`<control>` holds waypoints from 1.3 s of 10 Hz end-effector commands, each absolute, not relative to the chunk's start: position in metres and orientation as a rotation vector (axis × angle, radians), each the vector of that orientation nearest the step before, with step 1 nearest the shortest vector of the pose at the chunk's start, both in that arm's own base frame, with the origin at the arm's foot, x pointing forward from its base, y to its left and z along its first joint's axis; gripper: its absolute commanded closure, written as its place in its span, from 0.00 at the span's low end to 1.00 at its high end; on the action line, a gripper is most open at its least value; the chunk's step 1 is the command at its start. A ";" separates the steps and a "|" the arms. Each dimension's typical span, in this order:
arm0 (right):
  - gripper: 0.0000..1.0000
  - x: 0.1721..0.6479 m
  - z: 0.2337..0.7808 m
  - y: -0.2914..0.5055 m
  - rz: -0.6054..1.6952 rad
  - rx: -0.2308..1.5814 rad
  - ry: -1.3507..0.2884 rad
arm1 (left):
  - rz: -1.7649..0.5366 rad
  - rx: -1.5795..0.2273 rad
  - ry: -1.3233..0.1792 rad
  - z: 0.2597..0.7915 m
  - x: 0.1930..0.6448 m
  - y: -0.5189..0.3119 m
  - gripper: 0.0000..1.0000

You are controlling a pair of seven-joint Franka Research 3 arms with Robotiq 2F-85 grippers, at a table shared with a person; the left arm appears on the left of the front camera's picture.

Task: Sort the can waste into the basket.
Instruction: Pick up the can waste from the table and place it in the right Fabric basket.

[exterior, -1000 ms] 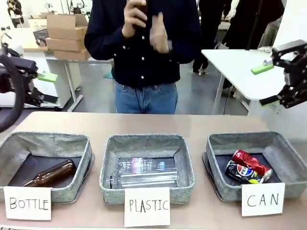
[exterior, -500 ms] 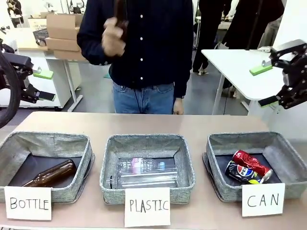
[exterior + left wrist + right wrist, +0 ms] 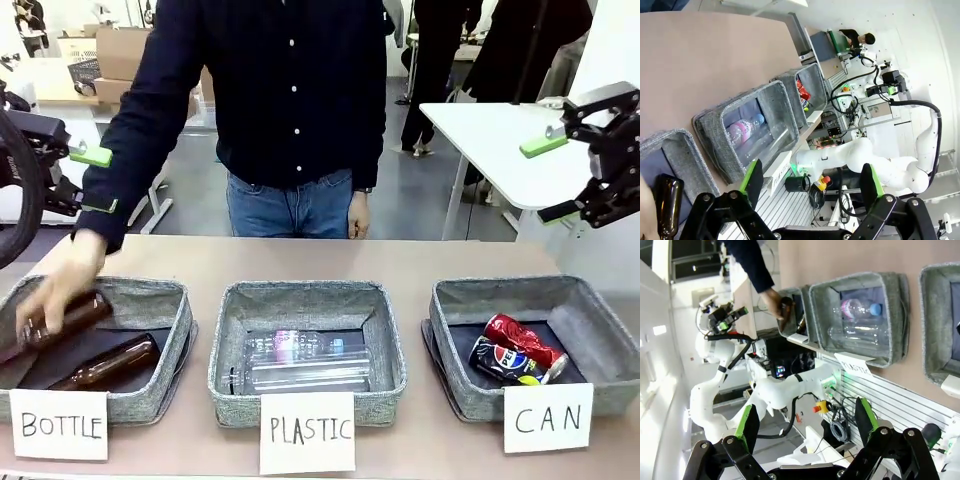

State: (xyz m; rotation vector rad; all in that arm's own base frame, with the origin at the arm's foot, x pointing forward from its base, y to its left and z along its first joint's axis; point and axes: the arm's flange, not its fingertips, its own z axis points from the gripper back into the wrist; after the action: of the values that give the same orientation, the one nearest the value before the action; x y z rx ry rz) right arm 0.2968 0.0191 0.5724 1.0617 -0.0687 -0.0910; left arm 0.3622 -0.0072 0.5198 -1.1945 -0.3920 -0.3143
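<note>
You have the tan surface point(image 3: 420, 255) carrying three grey fabric baskets in a row; take the right-hand grey woven basket behind the "CAN" card point(image 3: 590, 345) as your landmark. Inside it lie the crushed red can point(image 3: 525, 340) and the dark blue Pepsi can point(image 3: 505, 360), touching. Both claws hang spread and empty, the right claw point(image 3: 575, 175) above that basket, the left claw point(image 3: 85, 180) far left. The person's hand point(image 3: 60, 280) is lowering a brown glass bottle point(image 3: 65, 318) into the farthest basket; swinging the left arm down now could strike it.
</note>
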 end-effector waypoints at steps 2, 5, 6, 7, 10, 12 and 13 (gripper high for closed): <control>0.00 0.297 0.573 0.021 -0.082 1.072 -0.074 | -0.328 -1.204 -0.395 0.520 0.361 -0.007 0.00; 0.00 0.297 0.573 0.021 -0.082 1.072 -0.074 | -0.328 -1.204 -0.395 0.520 0.361 -0.007 0.00; 0.00 0.297 0.573 0.021 -0.082 1.072 -0.074 | -0.328 -1.204 -0.395 0.520 0.361 -0.007 0.00; 0.00 0.297 0.573 0.021 -0.082 1.072 -0.074 | -0.328 -1.204 -0.395 0.520 0.361 -0.007 0.00; 0.00 0.297 0.573 0.021 -0.082 1.072 -0.074 | -0.328 -1.204 -0.395 0.520 0.361 -0.007 0.00; 0.00 0.297 0.573 0.021 -0.082 1.072 -0.074 | -0.328 -1.204 -0.395 0.520 0.361 -0.007 0.00; 0.00 0.297 0.573 0.021 -0.082 1.072 -0.074 | -0.328 -1.204 -0.395 0.520 0.361 -0.007 0.00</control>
State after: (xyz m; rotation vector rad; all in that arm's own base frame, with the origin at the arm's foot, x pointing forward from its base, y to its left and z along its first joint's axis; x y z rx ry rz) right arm 0.2968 0.0191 0.5724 1.0617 -0.0686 -0.0910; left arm 0.3622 -0.0072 0.5198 -1.1946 -0.3920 -0.3143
